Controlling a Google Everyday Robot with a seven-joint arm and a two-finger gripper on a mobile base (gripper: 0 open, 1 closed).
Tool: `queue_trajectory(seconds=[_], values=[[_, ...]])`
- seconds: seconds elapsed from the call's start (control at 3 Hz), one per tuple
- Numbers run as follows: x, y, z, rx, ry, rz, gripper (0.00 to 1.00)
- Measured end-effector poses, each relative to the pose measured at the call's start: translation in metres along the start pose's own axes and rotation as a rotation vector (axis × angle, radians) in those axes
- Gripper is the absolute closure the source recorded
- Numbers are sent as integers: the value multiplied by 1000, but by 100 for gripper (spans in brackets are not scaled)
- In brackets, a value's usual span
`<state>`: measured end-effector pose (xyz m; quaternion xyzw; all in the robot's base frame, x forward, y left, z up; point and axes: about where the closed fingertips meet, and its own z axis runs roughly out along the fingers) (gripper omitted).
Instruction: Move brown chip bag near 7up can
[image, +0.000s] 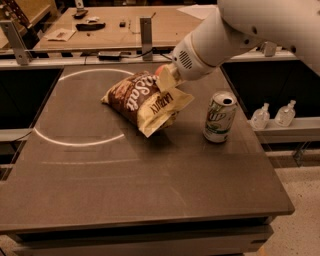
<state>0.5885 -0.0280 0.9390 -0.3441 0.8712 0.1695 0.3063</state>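
The white robot arm (235, 35) comes in from the upper right, and its two-finger gripper (167, 82) is above the back half of the dark grey-brown table (150, 195). The pale fingers (169, 76) are pressed on the upper edge of the crinkly dark-brown chip bag with a cream-yellow end and white lettering (142, 102), so the gripper is pinching this bag. The bag hangs below and to the left of the gripper. It is tilted, with its brown end further to the left and its cream end lowest, directly under the gripper. A dark shadow lies on the table under the cream end. I cannot tell if the far left corner of the bag touches the table.

The small white and green 7up can with a silver top (220, 117) stands upright to the right of the gripper and lower, near the cream end of the bag but apart from it.

Just behind the gripper a small reddish round thing (159, 70) shows only partly. A thin white curved line (75, 143) on the table runs well to the left of the gripper. Two small clear bottles (260, 116) stand far to the right, beyond the table edge.
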Motion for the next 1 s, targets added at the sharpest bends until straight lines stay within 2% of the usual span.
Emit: queue_trajectory(seconds=[0.33, 0.67, 1.0], values=[[-1, -9, 1, -18, 23, -43, 83], [-9, -14, 5, -27, 53, -68, 61], [-9, -12, 4, -29, 53, -70, 38]])
